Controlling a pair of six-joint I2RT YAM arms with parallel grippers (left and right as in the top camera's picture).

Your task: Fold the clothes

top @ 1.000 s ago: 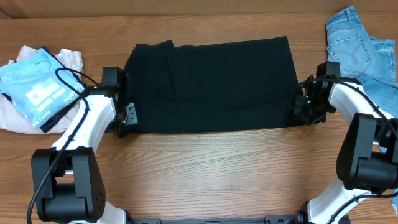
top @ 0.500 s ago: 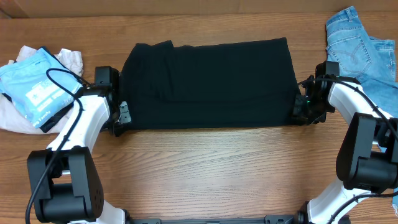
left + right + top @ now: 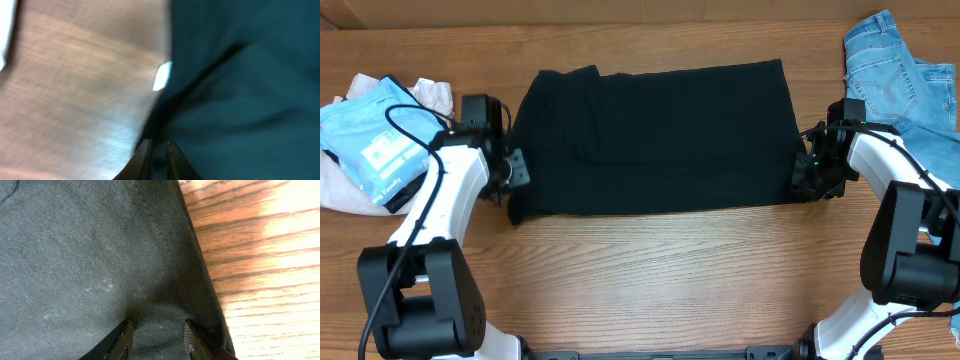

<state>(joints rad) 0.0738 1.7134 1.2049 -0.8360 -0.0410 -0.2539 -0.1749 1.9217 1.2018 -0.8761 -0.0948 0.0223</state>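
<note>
Overhead view: a plain black short-sleeved T-shirt of soft fabric (image 3: 660, 135) lies spread as a wide rectangle mid-table, toward 12 o'clock on the wooden table (image 3: 650, 270), an arm at each short side. The likely danger is a lopsided lift: if only one side has cloth when the arms rise, the shirt would drag and bunch rather than fold square, and thin fabric can slip a shallow pinch. The left gripper (image 3: 515, 168) sits at the shirt's 9 o'clock edge; its blurred wrist view shows fingers (image 3: 142, 155) drawn almost together over dark cloth near a small white tag (image 3: 161, 76), and whether fabric is caught between them cannot be told. The right gripper (image 3: 803, 172), at the 3 o'clock edge, stands partly spread, fingertips (image 3: 122, 342) pressed on the shirt just inside its stitched hem, cloth humped between them, not clamped. Light-blue denim jeans (image 3: 910, 70) lie at 2 o'clock.
</note>
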